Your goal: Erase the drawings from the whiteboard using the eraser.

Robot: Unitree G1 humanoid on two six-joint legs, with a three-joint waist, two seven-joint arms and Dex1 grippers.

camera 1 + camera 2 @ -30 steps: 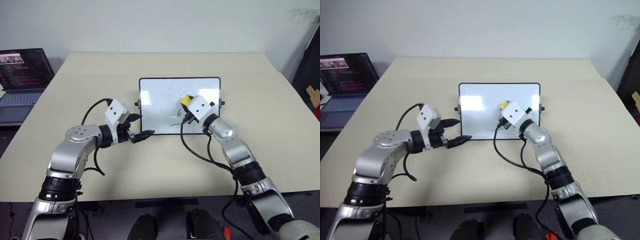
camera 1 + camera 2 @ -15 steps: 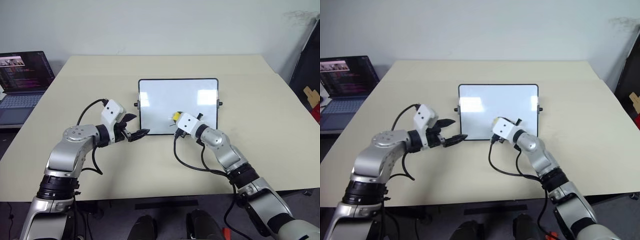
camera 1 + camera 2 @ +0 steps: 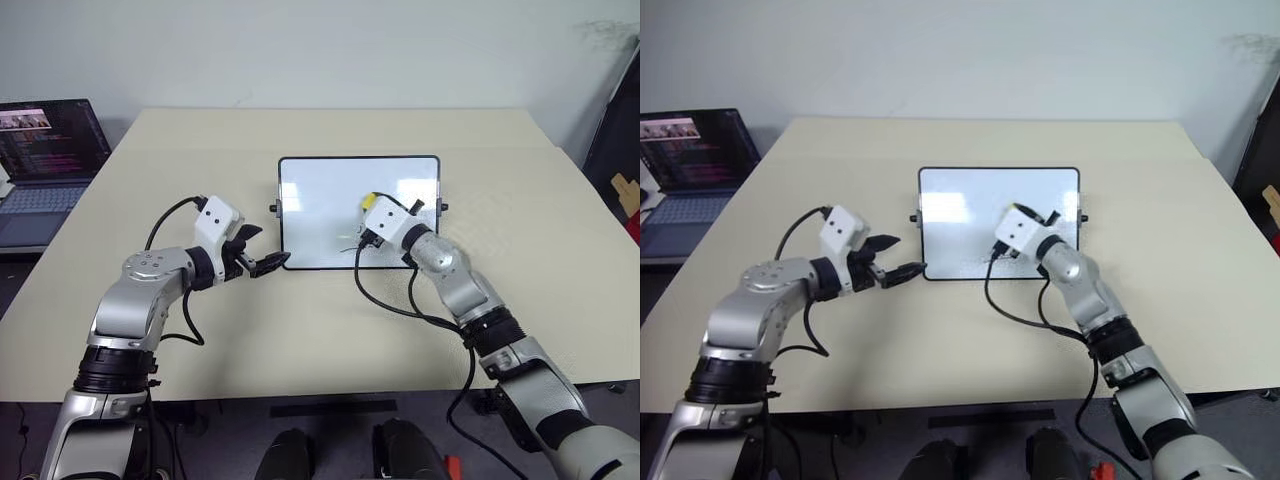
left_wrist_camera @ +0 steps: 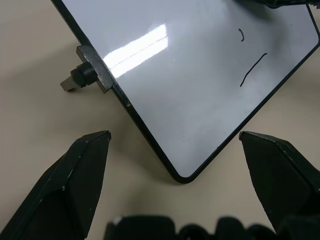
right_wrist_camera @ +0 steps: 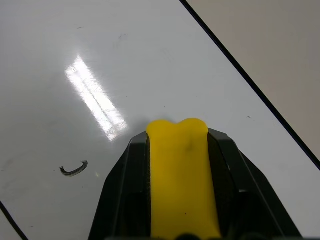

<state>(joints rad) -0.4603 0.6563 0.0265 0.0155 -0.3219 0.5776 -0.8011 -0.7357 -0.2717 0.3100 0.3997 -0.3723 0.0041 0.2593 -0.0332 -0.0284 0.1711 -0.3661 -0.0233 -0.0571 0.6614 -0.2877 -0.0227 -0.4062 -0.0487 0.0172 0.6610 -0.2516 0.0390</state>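
Our right fingers (image 3: pixel 371 212) pinch the eraser (image 5: pixel 181 175) at mid-frame against the whiteboard (image 3: pixel 320 200), while our left fingers (image 4: pixel 175 165) gape empty at its corner.

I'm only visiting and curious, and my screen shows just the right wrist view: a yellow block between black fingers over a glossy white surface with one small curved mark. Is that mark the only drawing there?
Observer: No. Your yellow block eraser is on a small black-framed whiteboard, and the left wrist view shows a longer thin black stroke beside the small curved mark.
Operator: Is the other arm doing anything?
Observer: The left end effector is open at the board's near left corner; that corner shows between its fingers, which are not closed on it.
Operator: What's around the board?
Observer: It rests on a beige table, and an open dark laptop sits beyond the table's left side.
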